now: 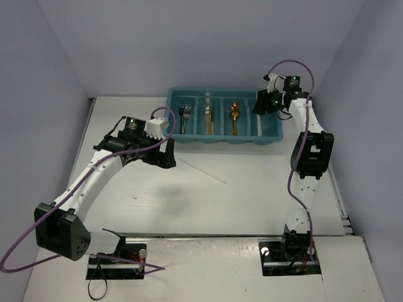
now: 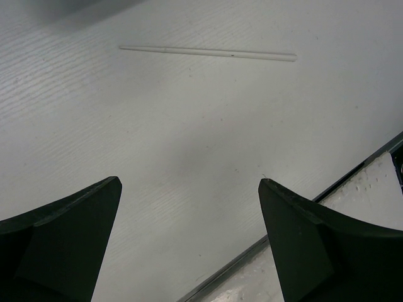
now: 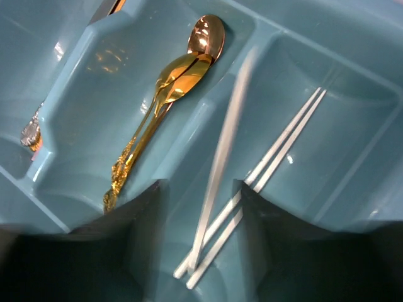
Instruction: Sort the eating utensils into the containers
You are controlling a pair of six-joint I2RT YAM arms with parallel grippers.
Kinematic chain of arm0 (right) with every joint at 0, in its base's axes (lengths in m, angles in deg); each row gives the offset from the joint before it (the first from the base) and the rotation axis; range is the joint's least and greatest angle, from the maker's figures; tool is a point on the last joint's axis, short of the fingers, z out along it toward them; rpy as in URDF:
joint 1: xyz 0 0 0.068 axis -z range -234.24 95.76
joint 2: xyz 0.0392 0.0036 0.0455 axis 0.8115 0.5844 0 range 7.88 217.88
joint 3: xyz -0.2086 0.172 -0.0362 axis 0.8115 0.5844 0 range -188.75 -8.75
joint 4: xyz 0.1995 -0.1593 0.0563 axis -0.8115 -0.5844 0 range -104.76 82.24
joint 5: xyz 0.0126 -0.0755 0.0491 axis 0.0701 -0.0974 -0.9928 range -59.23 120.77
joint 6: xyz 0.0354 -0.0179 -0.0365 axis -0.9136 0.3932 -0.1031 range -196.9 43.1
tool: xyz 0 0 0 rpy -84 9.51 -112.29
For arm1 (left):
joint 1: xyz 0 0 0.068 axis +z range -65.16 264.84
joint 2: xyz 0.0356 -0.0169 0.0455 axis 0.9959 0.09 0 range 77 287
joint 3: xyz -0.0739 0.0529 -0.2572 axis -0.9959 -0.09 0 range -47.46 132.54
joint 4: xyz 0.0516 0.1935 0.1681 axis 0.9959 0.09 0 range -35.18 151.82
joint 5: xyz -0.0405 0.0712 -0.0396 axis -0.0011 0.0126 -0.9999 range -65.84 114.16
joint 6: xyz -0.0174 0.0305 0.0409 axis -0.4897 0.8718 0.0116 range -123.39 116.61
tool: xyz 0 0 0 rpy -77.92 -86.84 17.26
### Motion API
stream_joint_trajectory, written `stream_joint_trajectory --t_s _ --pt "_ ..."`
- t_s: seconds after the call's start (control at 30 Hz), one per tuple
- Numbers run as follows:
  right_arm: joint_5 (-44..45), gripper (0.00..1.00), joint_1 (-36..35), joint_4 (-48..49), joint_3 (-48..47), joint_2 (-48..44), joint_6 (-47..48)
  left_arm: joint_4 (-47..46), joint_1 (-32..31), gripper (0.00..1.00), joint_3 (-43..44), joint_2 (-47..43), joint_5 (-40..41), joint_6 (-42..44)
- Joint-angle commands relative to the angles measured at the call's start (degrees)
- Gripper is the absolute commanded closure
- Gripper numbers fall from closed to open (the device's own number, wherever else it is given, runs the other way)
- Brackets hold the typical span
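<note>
Tray [image 1: 214, 139] mostly filled; right tool [image 3: 200, 189], apart, looses a stick [image 3: 227, 132] into it, while left tool [image 2: 189, 182], apart, faces the last stick [image 2: 208, 53] on the counter [image 2: 157, 157].

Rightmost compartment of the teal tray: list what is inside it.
Two pale chopsticks lie side by side; a third, blurred stick slants over them. The right end effector hides the near corners.

I see a teal-blue tray [image 3: 352, 38], shiny gold spoons [image 3: 179, 72], pale white sticks [image 3: 286, 135], a white counter [image 2: 189, 126] and my black left tool [image 2: 189, 185].
</note>
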State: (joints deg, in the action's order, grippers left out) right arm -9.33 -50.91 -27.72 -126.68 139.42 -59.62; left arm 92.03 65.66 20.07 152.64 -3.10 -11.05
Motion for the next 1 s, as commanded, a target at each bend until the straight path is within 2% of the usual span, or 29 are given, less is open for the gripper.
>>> stream_joint_trajectory --t_s 0.0,0.07,0.17,0.23,0.3,0.47,0.6,0.77,0.97 --pt "-1.1 0.38 -0.3 0.6 -3.1 -1.5 -0.5 -1.7 0.7 0.09 1.2 0.3 -1.5 -0.1" --pt "-1.4 0.33 -0.3 0.7 -4.4 -2.4 -2.1 -1.8 0.7 0.09 1.2 0.5 -1.4 -0.5" --pt "-2.8 0.35 -0.4 0.6 -7.2 -5.8 -3.9 -1.8 0.7 0.09 1.1 0.6 -1.3 -1.1" --pt "-3.3 0.43 -1.0 0.7 -8.8 -9.2 -3.3 -1.7 0.7 0.09 1.2 0.6 -1.0 -1.4" --pt "-2.5 0.53 -2.6 0.6 -7.0 -14.4 1.3 -2.0 0.7 0.09 1.3 0.2 -0.5 -1.9" --pt "6.5 0.68 -15.2 -2.9 11.8 -30.2 15.9 -3.3 0.8 0.09 1.3 -0.8 0.9 -2.8" --pt "10.7 0.73 -25.9 -6.4 25.7 -35.0 19.0 -3.6 1.1 0.09 1.8 -1.5 1.6 -3.7" --pt "14.3 0.78 -34.8 -9.9 34.7 -34.7 18.0 -5.4 3.9 0.09 2.2 -4.6 3.1 -5.0" --pt "17.4 0.75 -38.8 -11.6 36.6 -30.3 17.0 -9.3 12.3 0.06 4.7 -7.4 -0.6 -8.4"
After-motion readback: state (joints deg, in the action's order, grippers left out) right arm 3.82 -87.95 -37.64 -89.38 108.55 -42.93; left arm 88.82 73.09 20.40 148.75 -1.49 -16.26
